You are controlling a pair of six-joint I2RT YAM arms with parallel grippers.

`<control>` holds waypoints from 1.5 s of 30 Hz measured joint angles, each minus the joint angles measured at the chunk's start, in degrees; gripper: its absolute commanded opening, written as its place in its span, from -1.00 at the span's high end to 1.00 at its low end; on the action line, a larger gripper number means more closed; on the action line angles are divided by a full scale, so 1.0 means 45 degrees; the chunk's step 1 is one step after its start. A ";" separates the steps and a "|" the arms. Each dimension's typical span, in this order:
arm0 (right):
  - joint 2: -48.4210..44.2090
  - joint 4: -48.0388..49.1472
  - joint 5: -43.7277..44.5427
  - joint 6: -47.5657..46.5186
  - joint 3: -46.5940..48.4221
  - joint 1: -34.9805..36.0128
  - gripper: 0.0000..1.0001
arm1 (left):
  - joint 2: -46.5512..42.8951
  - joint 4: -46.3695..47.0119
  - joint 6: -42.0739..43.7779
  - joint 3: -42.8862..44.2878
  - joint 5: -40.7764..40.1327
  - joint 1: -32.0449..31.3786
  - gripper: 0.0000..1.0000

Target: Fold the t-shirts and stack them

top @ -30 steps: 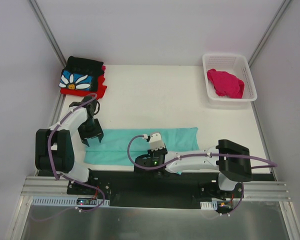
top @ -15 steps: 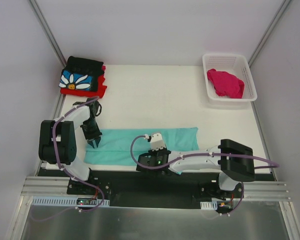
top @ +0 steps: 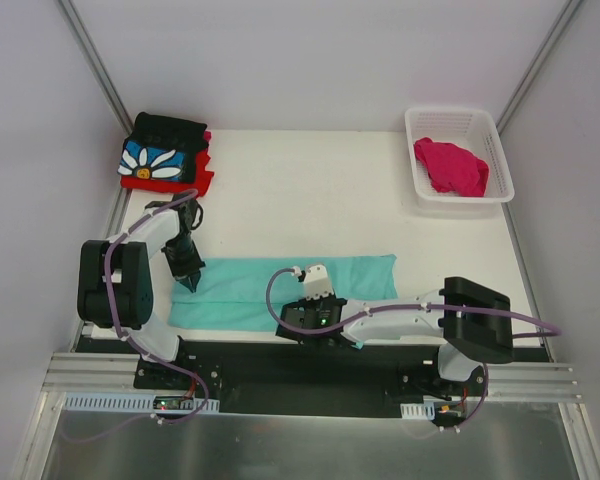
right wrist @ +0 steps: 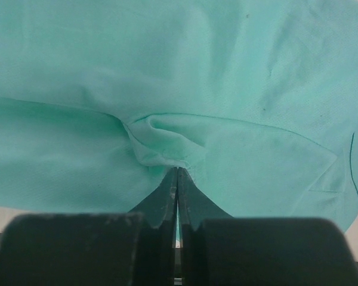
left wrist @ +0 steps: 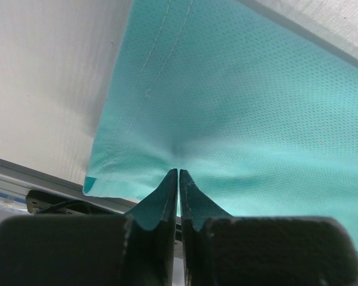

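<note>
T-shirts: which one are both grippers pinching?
The mint-teal shirt, laid out near the arms, pinched by the left gripper and right gripper. The daisy shirt and red shirt sit stacked far left; the magenta shirt lies in the basket.

white lattice basket [top: 460,207] — far right corner | white table [top: 310,190] | metal rail [top: 90,372]

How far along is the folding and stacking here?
Done: the black daisy-print t-shirt lies folded on the red t-shirt at the far left corner. In hand: the mint-teal t-shirt, a long strip, pinched by the left gripper and right gripper, both shut. Left: the crumpled magenta-pink t-shirt in the white plastic lattice basket.
</note>
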 measured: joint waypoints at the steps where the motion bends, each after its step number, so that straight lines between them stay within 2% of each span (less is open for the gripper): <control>1: 0.0000 0.0005 -0.0044 -0.0005 0.0000 0.0000 0.98 | 0.0000 -0.0005 0.0010 0.0000 0.0034 0.0000 0.80; 10: 0.0175 0.0413 -0.0928 -0.0622 0.0277 0.0010 0.99 | -0.1059 -0.0112 0.0015 0.0277 0.0578 0.0000 0.89; 23: 0.1554 0.1219 -0.2958 -0.1681 0.1851 0.0330 0.98 | -0.1268 -0.0141 0.0049 0.0568 0.0923 0.0000 0.92; 27: 0.1846 0.1185 -0.3429 -0.1855 0.2191 0.0491 0.91 | -0.1287 -0.0180 0.0063 0.0646 0.0928 0.0000 0.92; 29: 0.1855 0.1146 -0.3565 -0.1904 0.2205 0.0588 0.77 | -0.1302 -0.0185 0.0063 0.0661 0.0928 0.0000 0.92; 33: 0.1870 0.0894 -0.3798 -0.2035 0.2283 0.0685 0.08 | -0.1316 -0.0219 0.0083 0.0695 0.0928 -0.0005 0.92; 36: 0.1870 0.0816 -0.3842 -0.2089 0.2322 0.0748 -0.25 | -0.1321 -0.0223 0.0117 0.0724 0.0923 -0.0010 0.93; 40: 0.1661 0.0593 -0.3755 -0.2098 0.2322 0.0763 -0.36 | -0.1321 -0.0223 0.0121 0.0806 0.0928 -0.0029 0.94; 45: 0.0248 0.0374 -0.3638 -0.2030 0.2050 0.0393 -0.36 | -0.1302 -0.0209 0.0121 0.0908 0.0928 -0.0316 0.95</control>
